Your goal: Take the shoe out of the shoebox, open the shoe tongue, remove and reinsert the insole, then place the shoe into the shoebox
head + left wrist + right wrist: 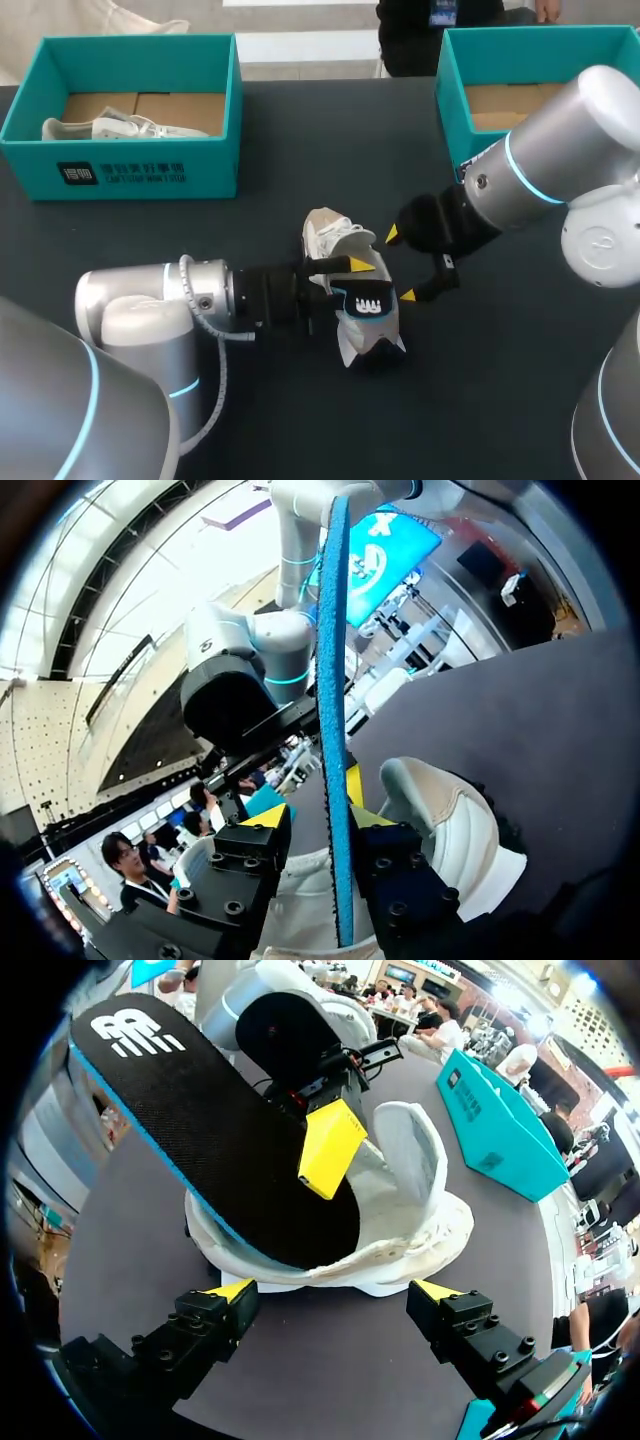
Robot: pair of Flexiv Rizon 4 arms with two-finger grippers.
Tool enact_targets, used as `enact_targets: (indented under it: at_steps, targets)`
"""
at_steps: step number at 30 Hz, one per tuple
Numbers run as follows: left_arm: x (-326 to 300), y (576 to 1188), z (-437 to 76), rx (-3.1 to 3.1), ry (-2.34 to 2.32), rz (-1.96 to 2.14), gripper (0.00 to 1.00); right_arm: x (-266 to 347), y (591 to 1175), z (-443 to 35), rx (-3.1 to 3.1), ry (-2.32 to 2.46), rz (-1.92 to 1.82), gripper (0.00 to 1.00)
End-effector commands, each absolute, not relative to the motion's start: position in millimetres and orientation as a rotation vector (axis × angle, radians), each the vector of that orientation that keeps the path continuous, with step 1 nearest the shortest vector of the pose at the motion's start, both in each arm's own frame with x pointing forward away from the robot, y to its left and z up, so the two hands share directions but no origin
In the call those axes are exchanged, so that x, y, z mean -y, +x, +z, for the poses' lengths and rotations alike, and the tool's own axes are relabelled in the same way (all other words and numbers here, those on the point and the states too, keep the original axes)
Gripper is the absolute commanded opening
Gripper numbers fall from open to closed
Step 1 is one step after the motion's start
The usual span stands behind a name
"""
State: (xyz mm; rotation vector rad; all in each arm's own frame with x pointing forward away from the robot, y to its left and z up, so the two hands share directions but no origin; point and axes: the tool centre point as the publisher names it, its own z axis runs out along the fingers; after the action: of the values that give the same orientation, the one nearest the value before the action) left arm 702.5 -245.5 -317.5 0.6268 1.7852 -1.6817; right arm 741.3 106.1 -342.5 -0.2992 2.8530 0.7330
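Mid-table: white shoe [340, 245] on the dark table [280, 150], long axis running from the far side toward the near edge, mouth open upward. Rising out of that mouth: black insole [368, 300] with a blue underside, one end down inside the shoe, the logo end lifted clear toward the near edge, so roughly in line with the shoe. Left gripper [350, 280] in from the shoe's left, clamped on the insole across its width, one finger [328, 1145] pressed on the black face, the other behind the blue one. Right gripper [400, 265] just beside the shoe's right flank, fingers spread wide and holding nothing, the shoe straight ahead of them. Judged as partway through the insole step; whether pulling out or feeding back in, impossible to tell. Nearer and already engaged: the left arm. Likely needed next: travel along the shoe's length, with the right arm free to steady the shoe. Teal shoebox [450, 80] well apart, at the far right.
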Motion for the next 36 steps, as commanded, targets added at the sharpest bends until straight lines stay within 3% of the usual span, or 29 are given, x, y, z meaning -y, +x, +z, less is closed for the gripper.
enact_targets:
  at_steps: [1,9,13,14,15,36]
  targets:
    - [239,691,-310,-1.774,0.62,-1.688,0.36,-107,741,-343,-2.852,-0.298,0.731,1.0]
    - [236,666,-299,-1.746,0.634,-1.715,0.31,-107,741,-343,-2.852,-0.298,0.731,1.0]
    - [236,662,-300,-1.744,0.637,-1.72,0.17,-107,741,-343,-2.852,-0.298,0.731,1.0]
    - [236,660,-302,-1.748,0.634,-1.721,0.04,-107,741,-343,-2.852,-0.298,0.731,1.0]
    - [236,661,-304,-1.753,0.628,-1.722,0.0,-107,741,-343,-2.852,-0.298,0.731,1.0]
    - [236,710,-347,-1.718,0.627,-1.638,0.0,-107,741,-343,-2.852,-0.298,0.731,1.0]
